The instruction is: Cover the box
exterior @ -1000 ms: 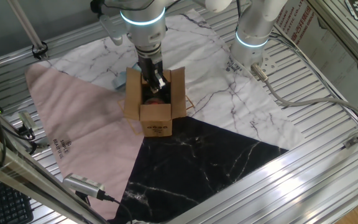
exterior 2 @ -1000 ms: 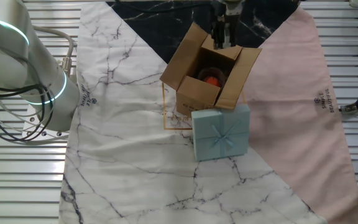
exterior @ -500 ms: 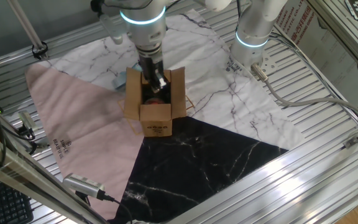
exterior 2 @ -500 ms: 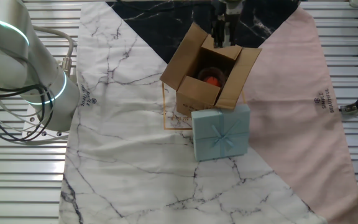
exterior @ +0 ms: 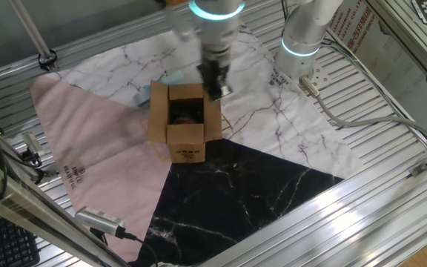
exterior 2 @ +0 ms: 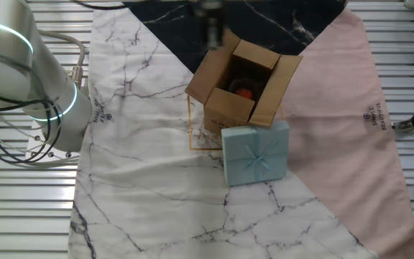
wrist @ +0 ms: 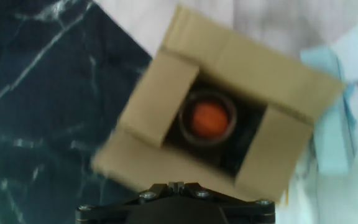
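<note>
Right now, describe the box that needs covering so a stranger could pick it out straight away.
Look where the pink, white marble and black marble cloths meet mid-table. There stands the box, a small brown cardboard carton with flaps open and something orange inside. Its neighbour, the pale blue gift box, is closed and has a ribbon.

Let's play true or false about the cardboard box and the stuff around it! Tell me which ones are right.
1. The box has its flaps open. True.
2. Something orange sits inside the box. True.
3. The end effector is pushing down inside the box. False: it hangs beside the box, over one side flap.
4. A light blue gift box stands right next to the cardboard box. True.
5. The box sits on bare metal. False: it sits on the cloth covering the table.
</note>
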Robot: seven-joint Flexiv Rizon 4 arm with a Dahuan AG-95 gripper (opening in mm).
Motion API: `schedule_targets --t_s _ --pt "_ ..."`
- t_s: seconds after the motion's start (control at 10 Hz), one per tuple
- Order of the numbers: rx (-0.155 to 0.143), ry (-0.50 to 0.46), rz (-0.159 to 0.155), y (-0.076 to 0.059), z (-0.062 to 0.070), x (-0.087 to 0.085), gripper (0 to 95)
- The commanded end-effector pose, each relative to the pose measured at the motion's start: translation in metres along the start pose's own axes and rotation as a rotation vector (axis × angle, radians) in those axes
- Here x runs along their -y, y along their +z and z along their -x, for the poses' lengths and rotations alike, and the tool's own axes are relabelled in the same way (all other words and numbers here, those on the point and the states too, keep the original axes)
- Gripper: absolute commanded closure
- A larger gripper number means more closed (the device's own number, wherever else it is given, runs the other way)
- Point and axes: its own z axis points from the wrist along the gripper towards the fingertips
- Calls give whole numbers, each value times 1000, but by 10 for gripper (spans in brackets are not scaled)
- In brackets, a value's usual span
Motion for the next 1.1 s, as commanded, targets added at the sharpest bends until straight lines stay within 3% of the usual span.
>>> schedule_targets --t_s 0.1,0.3,0.5,1.1 --pt "13 5 -3 10 -10 -4 950" --pt "22 6 -5 21 -17 -10 950" --pt "24 11 -9 28 -16 -19 950" --pt "21 6 -10 30 -15 -21 950"
